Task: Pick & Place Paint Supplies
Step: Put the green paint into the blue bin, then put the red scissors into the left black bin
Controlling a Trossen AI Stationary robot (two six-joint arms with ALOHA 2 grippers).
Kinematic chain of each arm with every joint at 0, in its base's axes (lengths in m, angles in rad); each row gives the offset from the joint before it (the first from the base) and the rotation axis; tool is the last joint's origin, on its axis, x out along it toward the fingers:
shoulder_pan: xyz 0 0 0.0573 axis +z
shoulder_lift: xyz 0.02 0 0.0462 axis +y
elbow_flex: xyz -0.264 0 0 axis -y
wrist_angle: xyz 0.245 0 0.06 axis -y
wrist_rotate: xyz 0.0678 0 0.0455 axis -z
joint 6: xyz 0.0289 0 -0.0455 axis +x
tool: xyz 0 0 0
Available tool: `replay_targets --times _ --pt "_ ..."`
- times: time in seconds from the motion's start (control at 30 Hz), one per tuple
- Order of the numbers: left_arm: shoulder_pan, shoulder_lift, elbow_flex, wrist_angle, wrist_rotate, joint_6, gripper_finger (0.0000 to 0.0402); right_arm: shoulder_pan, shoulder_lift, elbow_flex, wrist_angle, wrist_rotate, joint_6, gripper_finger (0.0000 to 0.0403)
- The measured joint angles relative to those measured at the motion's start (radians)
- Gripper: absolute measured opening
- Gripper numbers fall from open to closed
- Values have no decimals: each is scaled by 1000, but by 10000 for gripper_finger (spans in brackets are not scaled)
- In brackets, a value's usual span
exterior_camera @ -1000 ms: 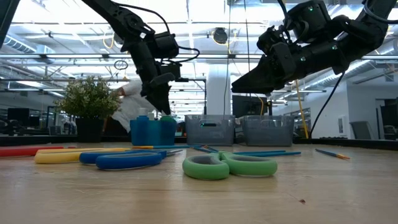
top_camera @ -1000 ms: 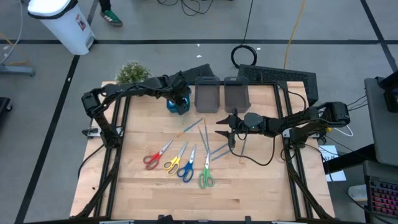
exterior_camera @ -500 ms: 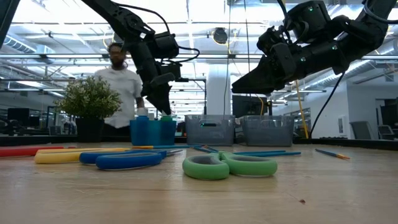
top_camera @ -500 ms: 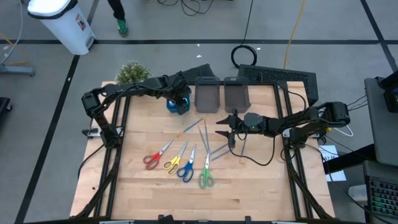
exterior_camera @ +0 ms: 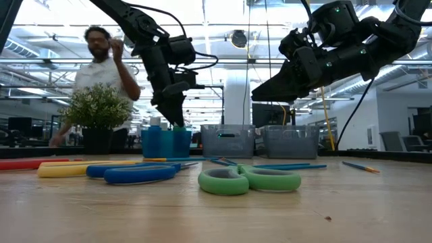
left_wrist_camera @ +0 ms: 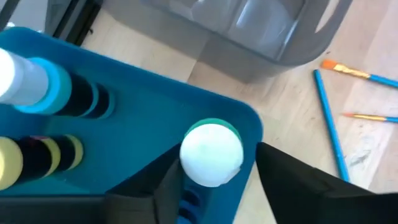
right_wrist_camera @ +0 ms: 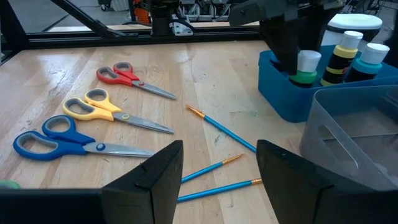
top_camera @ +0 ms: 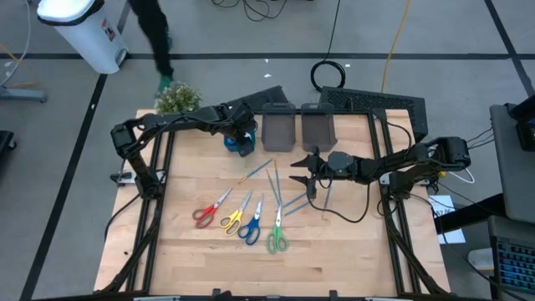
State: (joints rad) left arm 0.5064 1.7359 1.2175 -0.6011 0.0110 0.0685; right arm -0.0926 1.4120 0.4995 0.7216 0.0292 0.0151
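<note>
White-capped bottle [left_wrist_camera: 211, 154] stands in blue bin [left_wrist_camera: 143, 118] between the spread fingers of left gripper [left_wrist_camera: 214, 186], unpinched; scissors [top_camera: 238, 221] lie on wooden table [top_camera: 334, 251]; person [exterior_camera: 101, 67] behind.

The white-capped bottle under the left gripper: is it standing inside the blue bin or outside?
Inside. The white-capped bottle stands upright in a corner of the blue bin, with the left gripper straddling it.

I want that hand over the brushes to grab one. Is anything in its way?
No, nothing visible. The right hand hangs open above the table, and the blue brushes lie bare on the wood below and ahead of it.
</note>
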Motion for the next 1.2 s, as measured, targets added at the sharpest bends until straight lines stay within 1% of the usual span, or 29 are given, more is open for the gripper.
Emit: replay_targets --times 0.17,0.37,0.57,0.73,1.07,1.2 --pt "0 0 4 -9 -15 2 250 0 0 0 0 0 0 196" --pt "-7 -1 17 -5 -10 5 274 0 0 0 0 0 0 196" --pt "-20 -18 17 -20 -12 7 277 0 0 0 0 0 0 196" --pt "-21 -60 17 -51 -16 31 278 0 0 0 0 0 0 196" --pt "-21 -204 17 -61 -17 29 280 0 0 0 0 0 0 196" --pt "-21 -263 17 -61 -17 -12 280 0 0 0 0 0 0 196"
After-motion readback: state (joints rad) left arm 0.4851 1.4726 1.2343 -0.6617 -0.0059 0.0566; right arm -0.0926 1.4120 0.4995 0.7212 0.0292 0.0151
